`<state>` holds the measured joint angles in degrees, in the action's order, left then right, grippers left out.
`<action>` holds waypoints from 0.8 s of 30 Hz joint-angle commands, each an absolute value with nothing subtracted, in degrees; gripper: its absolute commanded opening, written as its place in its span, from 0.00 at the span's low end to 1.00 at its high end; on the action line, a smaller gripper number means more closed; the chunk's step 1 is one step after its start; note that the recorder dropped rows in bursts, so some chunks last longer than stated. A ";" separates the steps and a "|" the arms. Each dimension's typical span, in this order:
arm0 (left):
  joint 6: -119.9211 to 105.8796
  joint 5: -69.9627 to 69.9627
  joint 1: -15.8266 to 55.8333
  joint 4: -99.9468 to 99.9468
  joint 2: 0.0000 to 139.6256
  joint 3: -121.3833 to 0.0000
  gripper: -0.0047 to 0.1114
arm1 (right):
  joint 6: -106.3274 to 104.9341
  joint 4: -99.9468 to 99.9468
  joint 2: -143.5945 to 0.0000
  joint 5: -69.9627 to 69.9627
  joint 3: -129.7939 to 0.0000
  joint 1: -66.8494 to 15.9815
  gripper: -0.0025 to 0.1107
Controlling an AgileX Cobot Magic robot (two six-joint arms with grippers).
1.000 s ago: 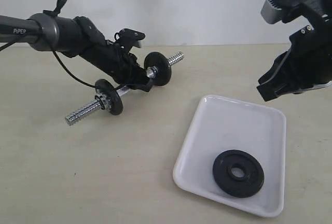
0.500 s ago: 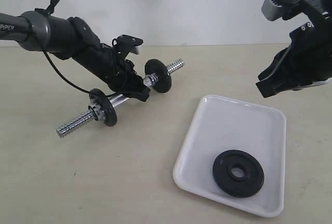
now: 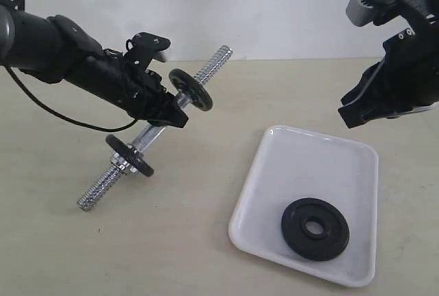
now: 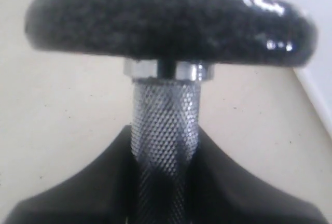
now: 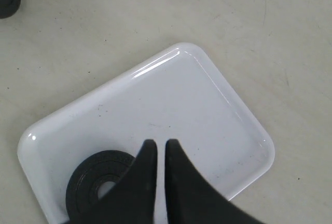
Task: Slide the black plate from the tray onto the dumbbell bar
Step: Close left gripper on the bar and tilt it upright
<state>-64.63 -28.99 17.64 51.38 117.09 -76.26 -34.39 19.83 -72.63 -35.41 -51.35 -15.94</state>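
Note:
The black plate [image 3: 315, 229] lies flat in the near part of the white tray [image 3: 274, 138]. My left gripper [image 3: 163, 113] is shut on the knurled middle of the dumbbell bar [image 3: 144, 138], which slants from a low near end up to a raised threaded end [image 3: 214, 62]. Two small black discs [image 3: 191, 90] [image 3: 130, 155] sit on the bar on either side of the grip. The left wrist view shows the bar [image 4: 165, 120] between the fingers and one disc [image 4: 171, 24] just beyond. My right gripper [image 5: 157, 143] hangs shut and empty above the tray [image 5: 207, 105], beside the plate [image 5: 93, 182].
The beige tabletop [image 3: 171, 241] stretches between the bar and the tray. A pale wall [image 3: 274, 8] closes the back. The right arm's body [image 3: 398, 56] hangs over the table's far right.
The left arm has pulled back to the left and swung the bar to a steeper slant, its far threaded end rising. The right arm and the plate have stayed put.

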 commanded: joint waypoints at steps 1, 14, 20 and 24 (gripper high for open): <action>-65.17 -26.70 17.81 56.83 110.92 -76.56 0.08 | -34.59 19.88 -72.72 -34.98 -51.31 -15.94 0.04; -65.17 -26.44 17.81 58.05 102.56 -68.73 0.08 | -35.07 18.98 -72.72 -35.20 -51.31 -15.94 0.04; -65.17 -26.32 17.81 58.80 98.98 -66.33 0.08 | -35.25 18.36 -72.72 -35.20 -51.31 -15.94 0.04; -65.17 -26.59 17.94 59.48 98.09 -65.27 0.08 | -35.25 18.36 -72.72 -35.20 -51.31 -15.94 0.04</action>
